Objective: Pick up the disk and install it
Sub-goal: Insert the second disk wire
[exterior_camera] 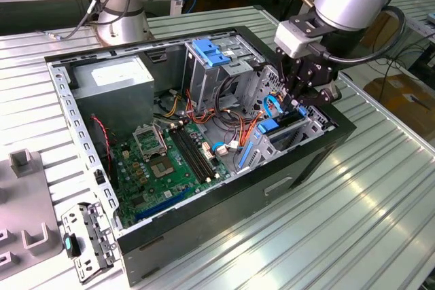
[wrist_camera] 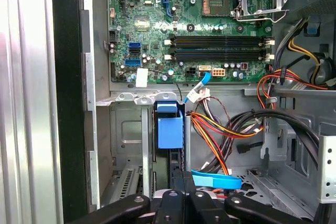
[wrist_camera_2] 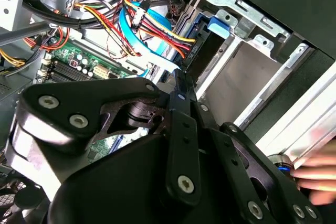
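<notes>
The disk (exterior_camera: 280,125) sits edge-up in the low metal bay at the end of the open computer case toward the exterior view's right. Its blue carrier handle (wrist_camera: 170,124) points toward the motherboard, and its dark body (wrist_camera_2: 195,45) lies between the bay walls. My gripper (exterior_camera: 297,103) hangs directly over the disk's end farthest from the handle. In the first wrist view the gripper (wrist_camera: 182,174) has its two black fingers together, right at the disk's top edge. One finger (wrist_camera_2: 181,85) reaches down toward the bay.
A tall drive cage with a blue latch (exterior_camera: 211,52) stands beside the bay. Orange, red and blue cables (wrist_camera: 215,179) loop next to it. The green motherboard (exterior_camera: 170,161) and grey power supply (exterior_camera: 112,79) fill the case. A person's blurred hand (wrist_camera_2: 315,177) is over the table, away from the case.
</notes>
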`<state>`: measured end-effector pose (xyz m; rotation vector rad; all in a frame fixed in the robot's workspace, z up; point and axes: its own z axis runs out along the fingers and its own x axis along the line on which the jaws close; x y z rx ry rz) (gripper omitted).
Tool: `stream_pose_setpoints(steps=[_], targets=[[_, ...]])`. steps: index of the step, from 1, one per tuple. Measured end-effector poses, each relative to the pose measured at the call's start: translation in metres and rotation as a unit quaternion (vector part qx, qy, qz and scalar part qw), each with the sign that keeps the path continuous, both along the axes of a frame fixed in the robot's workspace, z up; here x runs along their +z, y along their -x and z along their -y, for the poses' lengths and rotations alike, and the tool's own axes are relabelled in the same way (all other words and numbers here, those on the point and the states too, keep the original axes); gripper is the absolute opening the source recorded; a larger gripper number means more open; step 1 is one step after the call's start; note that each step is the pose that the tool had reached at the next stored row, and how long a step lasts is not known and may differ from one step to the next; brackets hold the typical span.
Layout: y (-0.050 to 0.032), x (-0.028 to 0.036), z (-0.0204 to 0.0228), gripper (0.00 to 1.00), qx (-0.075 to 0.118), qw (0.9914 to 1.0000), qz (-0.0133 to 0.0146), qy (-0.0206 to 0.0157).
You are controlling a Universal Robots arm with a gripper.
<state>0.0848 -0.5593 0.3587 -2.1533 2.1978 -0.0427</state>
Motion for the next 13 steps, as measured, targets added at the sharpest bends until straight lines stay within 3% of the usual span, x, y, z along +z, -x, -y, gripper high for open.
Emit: stream_pose_setpoints(steps=[13], targets=[[0.0000, 0.0003, -0.0003, 0.11, 0.000, 1.00000, 0.0000, 0.0000]])
